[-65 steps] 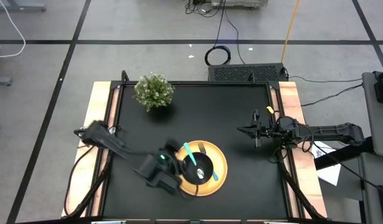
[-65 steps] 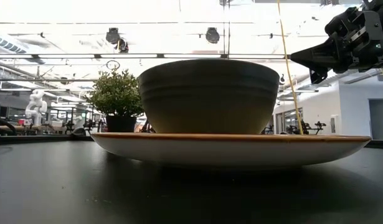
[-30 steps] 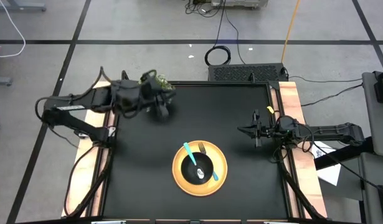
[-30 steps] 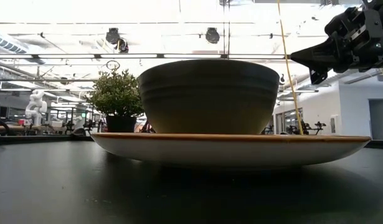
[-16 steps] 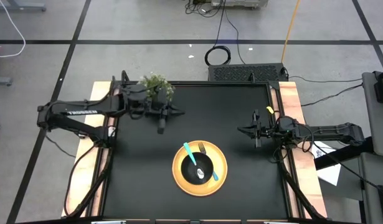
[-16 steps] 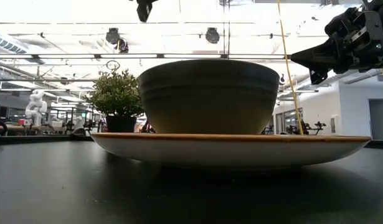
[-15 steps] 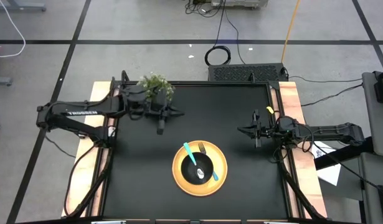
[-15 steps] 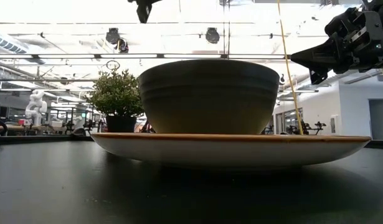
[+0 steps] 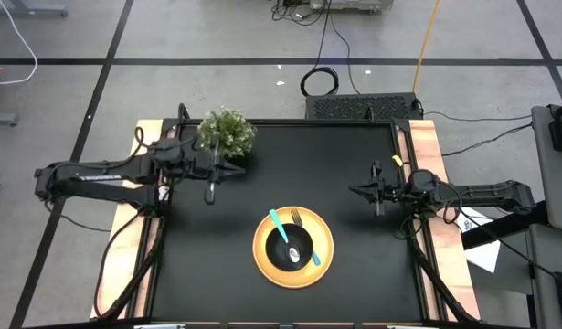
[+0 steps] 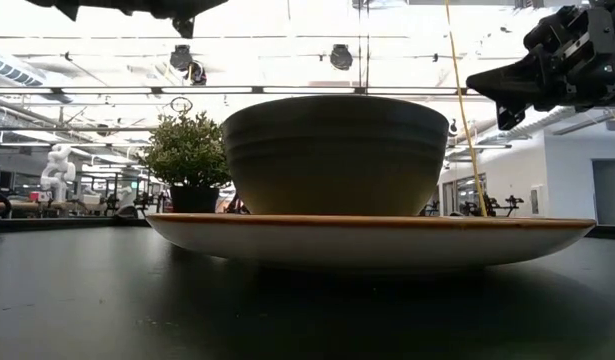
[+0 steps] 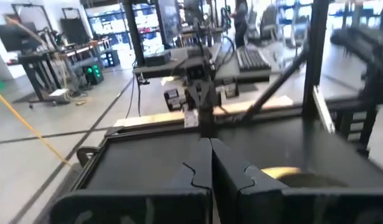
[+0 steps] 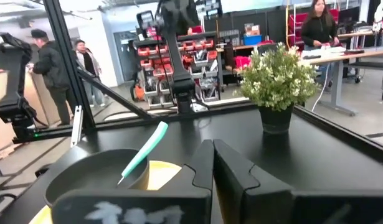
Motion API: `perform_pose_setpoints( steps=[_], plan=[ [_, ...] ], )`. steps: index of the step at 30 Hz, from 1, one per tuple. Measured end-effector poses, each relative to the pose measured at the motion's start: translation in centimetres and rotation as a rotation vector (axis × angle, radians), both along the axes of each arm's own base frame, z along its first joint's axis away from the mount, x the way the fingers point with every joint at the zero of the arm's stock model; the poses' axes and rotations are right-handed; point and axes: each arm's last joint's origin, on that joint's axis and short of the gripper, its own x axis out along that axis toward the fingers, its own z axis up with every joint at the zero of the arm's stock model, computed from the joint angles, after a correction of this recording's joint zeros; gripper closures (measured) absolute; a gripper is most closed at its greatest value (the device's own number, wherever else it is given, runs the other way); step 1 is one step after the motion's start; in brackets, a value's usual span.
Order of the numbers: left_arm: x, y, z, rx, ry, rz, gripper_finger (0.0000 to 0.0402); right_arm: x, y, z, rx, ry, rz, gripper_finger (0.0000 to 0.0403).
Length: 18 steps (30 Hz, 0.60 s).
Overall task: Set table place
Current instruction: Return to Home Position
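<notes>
- My left gripper [image 9: 237,168] has its fingers [image 11: 197,171] pressed together on nothing. In its own wrist view they meet along one line.
- Two seconds ago that gripper was high over the plate's 9 o'clock edge. Since then it has moved off, swung up by the plant, and now pulls back toward the table's 9 o'clock side.
- My right gripper [image 9: 356,191] has not moved in that time. It waits at the table's 3 o'clock edge, fingers [image 12: 200,168] also closed and empty.
- The setting has held still through the retreat. The yellow plate [image 9: 262,260] lies at about 6 o'clock on the table [image 9: 363,274], and the black bowl [image 9: 282,259] sits on it.
- The spoon [image 9: 279,226] rests in the bowl with its teal handle leaning out toward 11 o'clock. The fork [image 9: 300,220] lies on the plate along the bowl's 3 o'clock side.
- I read the place as laid, with only parking the left arm remaining.
- The plant [image 9: 226,133] stands in the table's 10 o'clock corner, just beside the left gripper at its 12 o'clock. It is the one thing I could clip on the way home, so I would keep the arm clear of it.
- People [image 12: 51,62] stand in the room beyond, well away from the table.
</notes>
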Motion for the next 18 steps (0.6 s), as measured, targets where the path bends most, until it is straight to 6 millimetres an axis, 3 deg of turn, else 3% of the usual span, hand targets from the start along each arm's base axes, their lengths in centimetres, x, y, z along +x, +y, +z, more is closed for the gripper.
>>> perform_pose_setpoints(
  steps=[12,18],
  plan=[
    [-1.8,0.7,-5.1,-0.018,0.103,0.074,0.0401,0.0,0.2,0.3,0.028,-0.03,0.054,0.0403],
    [-3.1,-0.3,-7.4,-0.008,0.006,-0.041,0.0401,0.0,0.2,0.3,0.028,-0.03,0.053,0.0403]
  ],
)
